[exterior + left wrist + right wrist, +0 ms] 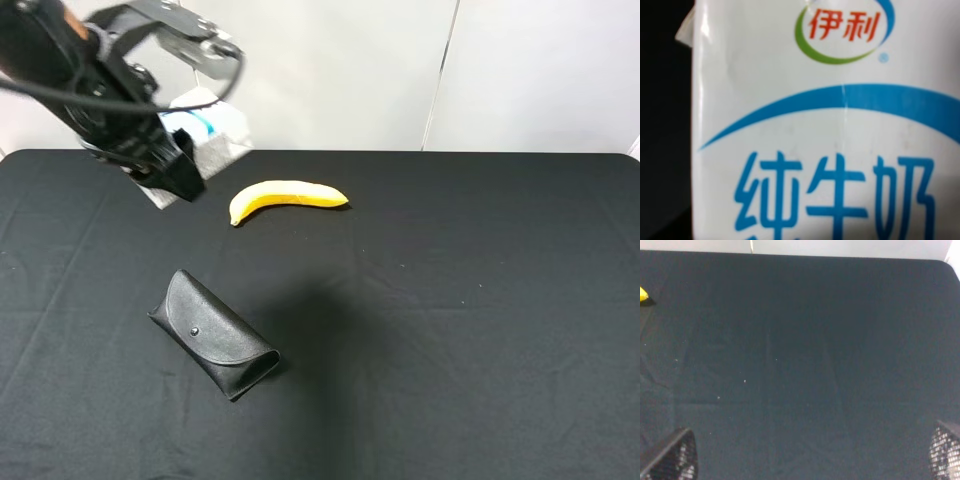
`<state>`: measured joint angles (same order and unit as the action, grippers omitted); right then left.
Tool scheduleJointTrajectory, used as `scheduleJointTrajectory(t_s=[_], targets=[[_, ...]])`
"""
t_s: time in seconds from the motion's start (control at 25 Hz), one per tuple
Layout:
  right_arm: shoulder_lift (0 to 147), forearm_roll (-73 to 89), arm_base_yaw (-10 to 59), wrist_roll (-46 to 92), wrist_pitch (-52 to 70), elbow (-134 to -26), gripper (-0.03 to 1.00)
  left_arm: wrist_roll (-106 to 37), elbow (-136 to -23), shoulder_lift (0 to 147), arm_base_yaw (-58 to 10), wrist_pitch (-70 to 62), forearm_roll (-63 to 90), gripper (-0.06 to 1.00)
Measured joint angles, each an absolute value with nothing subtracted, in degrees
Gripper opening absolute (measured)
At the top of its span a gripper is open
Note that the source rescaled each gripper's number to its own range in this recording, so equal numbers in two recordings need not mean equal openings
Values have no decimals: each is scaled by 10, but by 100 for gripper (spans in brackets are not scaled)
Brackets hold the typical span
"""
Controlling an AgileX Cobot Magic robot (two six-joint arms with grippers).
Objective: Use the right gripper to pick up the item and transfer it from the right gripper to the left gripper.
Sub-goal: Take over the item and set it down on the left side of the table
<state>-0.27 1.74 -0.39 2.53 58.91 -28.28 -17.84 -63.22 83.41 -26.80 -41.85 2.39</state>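
The item, a white milk carton (212, 128) with blue print, hangs above the table's far left, with my left gripper (178, 162) shut on it. Its black jaws cover part of the carton. In the left wrist view the carton (815, 125) fills the frame, showing blue Chinese characters and a green-ringed logo. My right gripper (812, 460) is open with nothing between its fingertips (672, 457); it hovers over bare black cloth. The right arm is out of the exterior high view.
A yellow banana (285, 197) lies on the black tablecloth (480, 300) just right of the carton; its tip (643, 295) shows in the right wrist view. A black glasses case (212, 335) lies front left. A white wall stands behind the table.
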Motion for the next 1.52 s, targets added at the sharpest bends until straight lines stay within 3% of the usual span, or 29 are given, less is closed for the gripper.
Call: scheduleJointTrajectory(t_s=[0.36,0.68,1.52], targets=[[-3,17,-4,25,589,-283,100,-176,-632,843,-123,-418,24,0],[-3,17,-4,25,589,-283,100,-175,-632,873,-45,-397,38,0],[-3,17,-4,24,589,-283,100,-160,-633,1057,-18,-354,39,0]])
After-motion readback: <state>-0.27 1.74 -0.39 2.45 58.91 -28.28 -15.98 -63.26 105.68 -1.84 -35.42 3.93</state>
